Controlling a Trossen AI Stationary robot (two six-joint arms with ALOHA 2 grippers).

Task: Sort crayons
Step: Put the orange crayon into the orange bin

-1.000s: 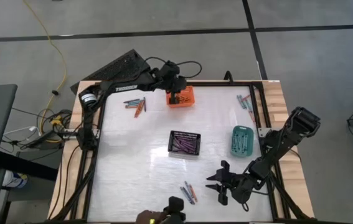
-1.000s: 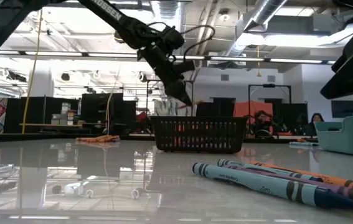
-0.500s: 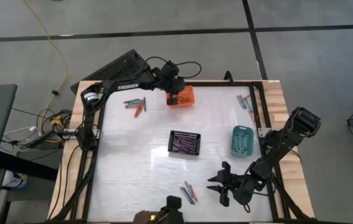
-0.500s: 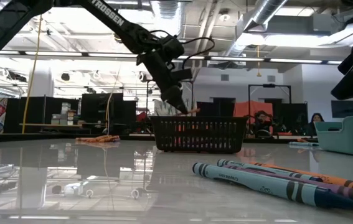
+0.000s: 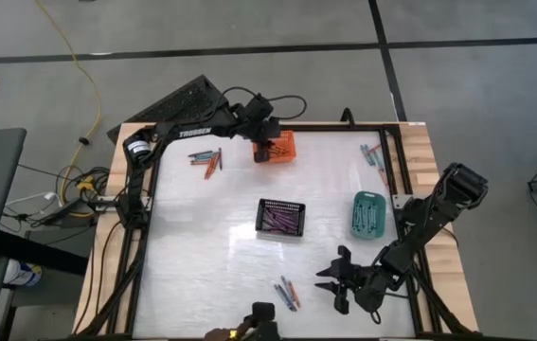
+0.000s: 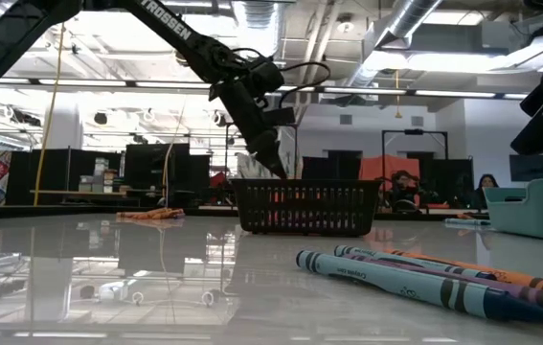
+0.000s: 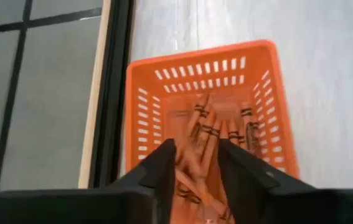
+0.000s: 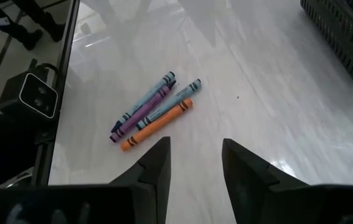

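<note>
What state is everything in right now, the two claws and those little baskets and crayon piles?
Left gripper: open, above the orange basket.
Right gripper: open, empty, hovering near the loose crayons.
Orange basket: holds orange crayons.
Black basket: holds purple crayons.
Teal basket: holds crayons.
Loose crayons: lying unsorted on the table.

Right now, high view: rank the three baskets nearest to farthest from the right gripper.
From the right gripper, near the table's front edge:
1. Teal basket, at the right side.
2. Black basket, mid-table; only slightly farther than teal.
3. Orange basket, middle of the far edge, under the left gripper.
</note>
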